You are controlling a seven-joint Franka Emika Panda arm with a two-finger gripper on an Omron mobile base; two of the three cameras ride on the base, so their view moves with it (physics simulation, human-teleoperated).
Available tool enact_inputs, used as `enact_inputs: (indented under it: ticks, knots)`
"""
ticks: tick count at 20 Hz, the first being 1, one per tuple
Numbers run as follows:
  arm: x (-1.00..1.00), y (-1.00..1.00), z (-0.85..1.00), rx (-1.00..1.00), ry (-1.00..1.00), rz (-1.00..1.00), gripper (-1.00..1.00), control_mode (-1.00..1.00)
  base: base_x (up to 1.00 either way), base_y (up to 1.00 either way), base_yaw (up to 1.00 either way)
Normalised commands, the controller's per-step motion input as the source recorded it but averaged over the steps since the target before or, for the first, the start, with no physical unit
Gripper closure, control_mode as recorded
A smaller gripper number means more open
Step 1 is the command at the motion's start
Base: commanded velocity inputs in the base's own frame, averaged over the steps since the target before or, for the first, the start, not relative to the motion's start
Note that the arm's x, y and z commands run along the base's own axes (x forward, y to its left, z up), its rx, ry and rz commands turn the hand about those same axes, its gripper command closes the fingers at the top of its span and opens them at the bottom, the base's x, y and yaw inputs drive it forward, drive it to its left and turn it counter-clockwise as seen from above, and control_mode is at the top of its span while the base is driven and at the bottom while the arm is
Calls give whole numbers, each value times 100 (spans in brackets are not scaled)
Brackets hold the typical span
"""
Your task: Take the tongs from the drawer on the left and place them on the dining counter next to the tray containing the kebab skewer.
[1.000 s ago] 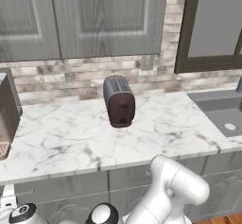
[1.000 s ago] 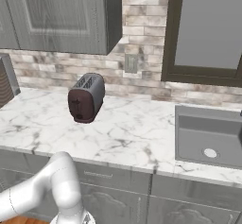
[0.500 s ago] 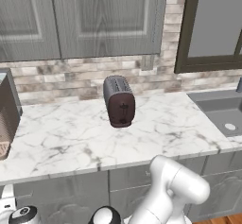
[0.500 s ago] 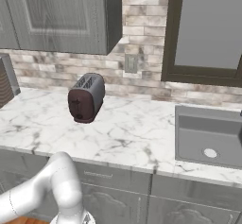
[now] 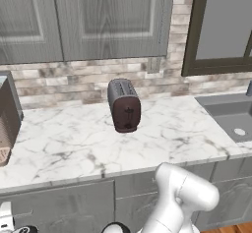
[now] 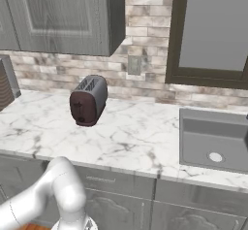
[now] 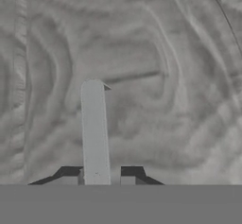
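In the hand view the drawer's handle is a slim grey metal strip that runs straight up from between my two dark fingertips. My gripper [image 7: 99,176] is shut on the handle at its near end. Behind it lies the grey wood-grain surface of the drawer [image 7: 179,53]. The far tip of the handle casts a thin shadow on that surface. In both base views my white arm [image 5: 182,197] [image 6: 58,195] bends down below the front edge of the worktop. The dining counter, the tray and the kebab skewer are out of view.
A dark toaster [image 5: 124,105] [image 6: 88,100] stands on the marble worktop [image 5: 74,148] backed by the brick wall. A grey sink [image 5: 231,114] [image 6: 213,139] is set in at the right. Grey wall cabinets [image 5: 98,15] hang above. Grey cabinet fronts [image 6: 193,205] run below the worktop.
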Motion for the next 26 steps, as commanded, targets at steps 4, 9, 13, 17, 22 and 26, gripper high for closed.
enact_inputs:
  ticks: [4, 9, 13, 17, 22, 26]
  knots:
    - [-41, 0, 0, 0, -9, 0, 100, -100, 0, 0, 0]
    - [-45, 0, 0, 0, -10, 0, 100, -100, 0, 0, 0]
    - [-45, 0, 0, 0, -10, 0, 100, -100, 0, 0, 0]
    - [-45, 0, 0, 0, -10, 0, 100, -100, 0, 0, 0]
    - [-45, 0, 0, 0, -9, 0, 100, -100, 0, 0, 0]
    - [-51, 0, 0, 0, -10, 0, 100, -100, 0, 0, 0]
